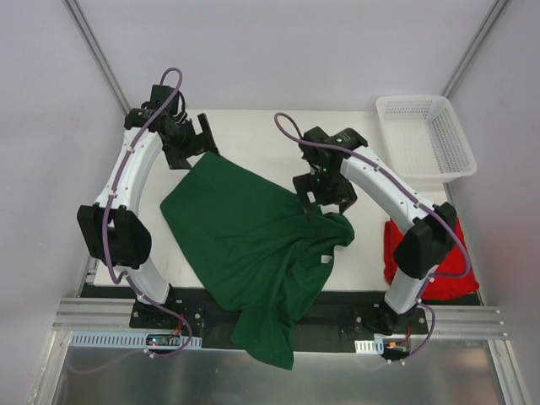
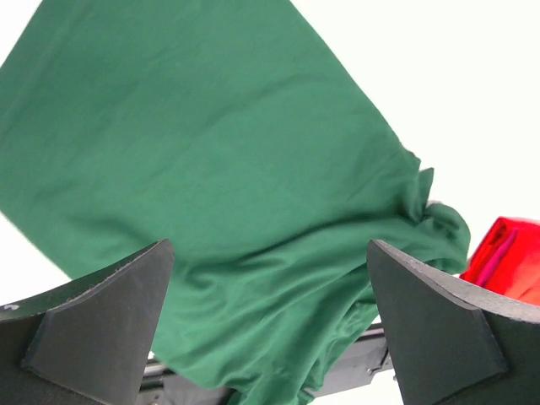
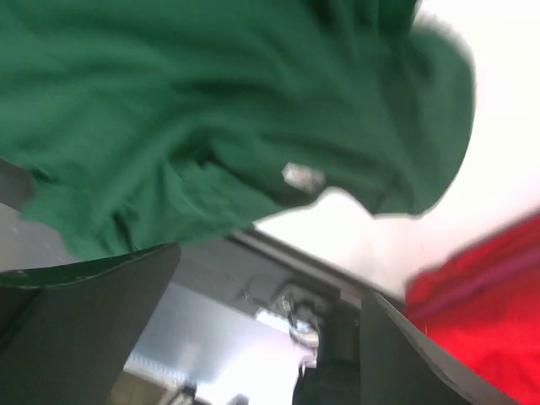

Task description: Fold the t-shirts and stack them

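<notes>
**A:** Status on the green t-shirt [image 1: 253, 245]?

**B:** Unfolded, lying diagonally across the middle of the desk [image 1: 253, 135]. One corner points at the far-left corner, and the lower part hangs over the near edge. The left half is fairly flat. The right side is bunched into a lump with folds, and the right wrist view shows a white label [image 3: 301, 177] there.

**A:** Left gripper [image 1: 196, 150]?

**B:** At the far-left part of the desk, right at the shirt's far corner. The left wrist view shows the fingers [image 2: 110, 312] spread wide with nothing between them, only green cloth [image 2: 211, 143] further out.

**A:** Right gripper [image 1: 325, 205]?

**B:** Over the bunched right edge of the shirt, mid-desk. The wrist frame is blurred, but the jaws are apart with no fabric pinched. The green cloth [image 3: 211, 110] sits beyond the tips.

**A:** Second shirt?

**B:** The red t-shirt [image 1: 451, 283] is folded at the near-right corner, partly under the right arm and apart from the green one. It also shows in both wrist views [image 2: 506, 253] [image 3: 481, 295].

**A:** Anything else?

**B:** A white basket [image 1: 413, 99] at the far-right corner.
</notes>
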